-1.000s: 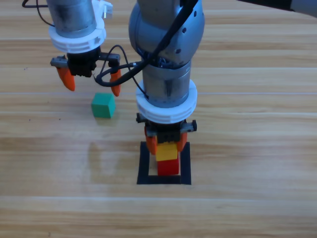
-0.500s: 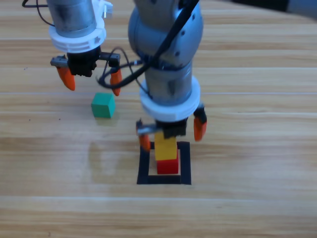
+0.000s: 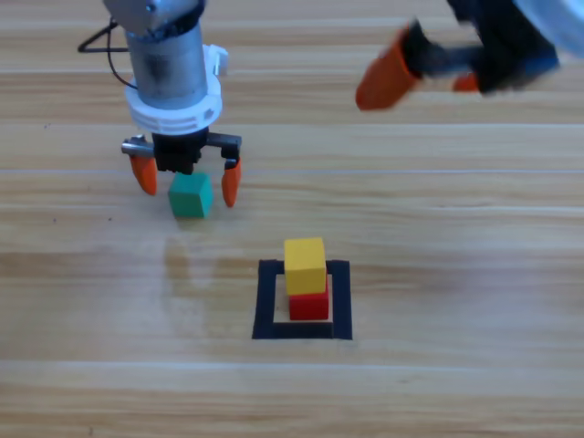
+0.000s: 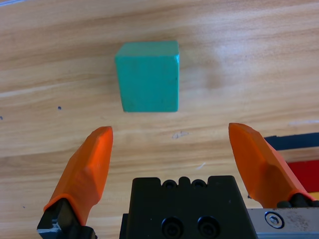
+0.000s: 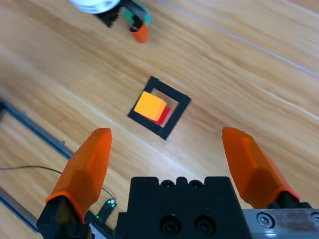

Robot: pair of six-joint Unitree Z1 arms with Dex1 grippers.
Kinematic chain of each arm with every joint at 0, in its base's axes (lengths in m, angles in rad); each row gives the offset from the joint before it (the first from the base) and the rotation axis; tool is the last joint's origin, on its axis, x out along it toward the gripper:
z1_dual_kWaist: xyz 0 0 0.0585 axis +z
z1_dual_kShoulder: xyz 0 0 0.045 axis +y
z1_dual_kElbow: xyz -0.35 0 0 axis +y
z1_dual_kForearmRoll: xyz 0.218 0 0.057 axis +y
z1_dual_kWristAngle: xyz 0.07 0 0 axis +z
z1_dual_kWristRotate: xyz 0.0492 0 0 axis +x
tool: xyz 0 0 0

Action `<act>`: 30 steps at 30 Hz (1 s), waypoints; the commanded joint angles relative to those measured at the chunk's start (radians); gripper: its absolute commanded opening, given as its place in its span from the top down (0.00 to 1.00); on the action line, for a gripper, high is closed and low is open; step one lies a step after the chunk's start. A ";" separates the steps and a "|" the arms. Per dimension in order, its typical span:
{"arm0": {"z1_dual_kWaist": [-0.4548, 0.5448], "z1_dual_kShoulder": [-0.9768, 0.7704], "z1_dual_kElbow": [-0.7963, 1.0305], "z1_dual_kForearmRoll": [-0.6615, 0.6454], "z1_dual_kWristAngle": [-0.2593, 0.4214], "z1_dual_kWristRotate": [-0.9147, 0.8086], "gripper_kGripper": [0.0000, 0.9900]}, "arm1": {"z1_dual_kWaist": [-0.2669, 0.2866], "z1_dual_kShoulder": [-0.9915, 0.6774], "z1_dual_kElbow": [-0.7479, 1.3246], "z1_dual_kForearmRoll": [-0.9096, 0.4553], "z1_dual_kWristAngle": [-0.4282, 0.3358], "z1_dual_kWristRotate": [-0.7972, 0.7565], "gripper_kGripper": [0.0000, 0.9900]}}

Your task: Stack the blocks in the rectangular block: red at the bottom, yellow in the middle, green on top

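While the yellow cube (image 3: pixel 305 265) sits on the red cube (image 3: pixel 310 306) inside the black tape frame (image 3: pixel 265 306) on the counter (image 3: pixel 456 274), the left gripper (image 3: pixel 185 181) hangs over the green cube (image 3: pixel 190 194), its fingers spread wide on either side and holding nothing. At the upper right, the right gripper (image 3: pixel 429 78) is raised high, fingers wide open and empty.

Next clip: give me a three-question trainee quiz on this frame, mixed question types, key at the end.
1. True or false: the yellow cube rests on the red cube.
2. Which gripper brackets the green cube? A) left B) right
3. Fill in: the stack stands inside the black ____ outline.

Key: 1 true. 2 A: the left gripper has open fingers on either side; the right gripper is raised, open, empty. 3 tape.
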 commanded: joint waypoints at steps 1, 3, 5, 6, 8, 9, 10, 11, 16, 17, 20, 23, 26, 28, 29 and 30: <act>-0.006 0.085 -0.037 -0.022 0.018 -0.019 0.01 | -0.171 -0.375 0.568 -0.425 0.183 -0.459 0.01; 0.003 0.096 -0.053 -0.024 0.018 -0.017 0.02 | -0.171 -0.383 0.577 -0.371 0.214 -0.542 0.01; 0.012 0.104 -0.069 -0.026 0.016 -0.014 0.02 | -0.171 -0.374 0.568 -0.328 0.242 -0.579 0.01; 0.017 0.104 -0.070 -0.030 0.016 -0.010 0.02 | -0.171 -0.366 0.567 -0.316 0.265 -0.596 0.01; 0.026 0.104 -0.072 -0.036 0.015 -0.008 0.02 | -0.171 -0.340 0.564 -0.299 0.306 -0.617 0.01; 0.031 0.104 -0.070 -0.041 0.015 -0.005 0.02 | -0.171 -0.320 0.561 -0.295 0.321 -0.625 0.01; 0.034 0.105 -0.070 -0.044 0.015 -0.002 0.03 | -0.171 -0.303 0.557 -0.292 0.335 -0.630 0.01; 0.037 0.107 -0.070 -0.044 0.015 -0.001 0.03 | -0.171 -0.290 0.551 -0.285 0.344 -0.637 0.01; 0.054 0.107 -0.060 -0.055 0.016 0.009 0.03 | -0.171 -0.237 0.533 -0.261 0.369 -0.648 0.01; 0.059 0.105 -0.058 -0.055 0.018 0.010 0.03 | -0.171 -0.234 0.534 -0.261 0.369 -0.651 0.01; 0.068 0.101 -0.037 -0.064 0.021 0.016 0.02 | -0.171 -0.231 0.538 -0.259 0.370 -0.653 0.01; 0.071 0.096 -0.006 -0.085 0.023 0.022 0.01 | -0.171 -0.231 0.538 -0.259 0.369 -0.653 0.01; 0.072 0.079 0.063 -0.134 0.019 0.027 0.02 | -0.171 -0.228 0.538 -0.259 0.369 -0.651 0.01; 0.071 0.068 0.095 -0.157 0.018 0.029 0.03 | -0.171 -0.228 0.538 -0.259 0.369 -0.650 0.01; 0.071 0.065 0.101 -0.162 0.016 0.029 0.03 | -0.171 -0.227 0.538 -0.259 0.369 -0.650 0.01; 0.071 0.064 0.106 -0.165 0.016 0.029 0.03 | -0.171 -0.227 0.538 -0.261 0.369 -0.650 0.01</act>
